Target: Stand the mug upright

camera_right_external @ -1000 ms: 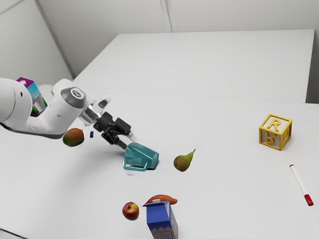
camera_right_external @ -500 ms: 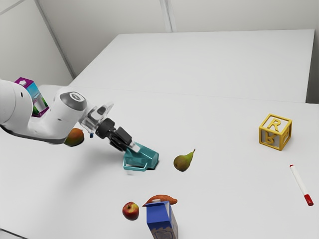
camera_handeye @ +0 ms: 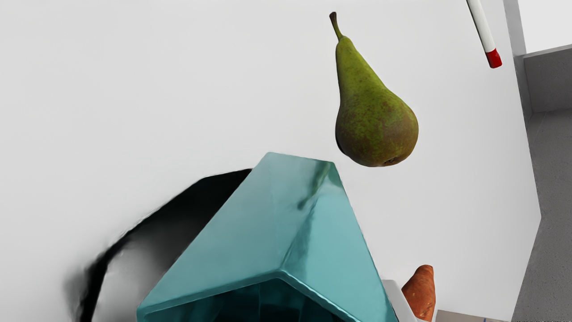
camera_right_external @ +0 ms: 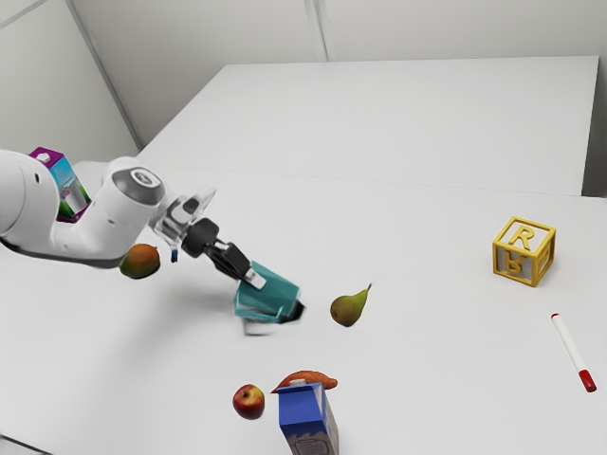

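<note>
Mug, glossy teal with flat facets, sits just left of centre in the exterior view, below mid-height. Not upright: tipped over, mouth toward the arm (upper left), base toward the frame's right, dark shadow by the base. Can't confirm how much of it touches the white table.

Black two-finger gripper comes in from upper left on the white arm, far end at the mug's mouth. Can't tell if the end effector is spread, pressed together or pinching the mug wall. Wrist view: mug mouth faces the gripper, interior dark; pear beyond the base, off to one side.

Rest of exterior view:
- green-brown pear: just right of mug, apart from it, stem to upper right
- red-yellow apple: lower centre-left
- orange-brown sweet potato: lower centre, behind blue carton with grey sides at bottom edge
- yellow-framed letter block: right side, mid-height
- white marker with red ends: lower right
- red-green mango: left, below arm
- purple and cyan carton: upper left, partly behind arm
</note>
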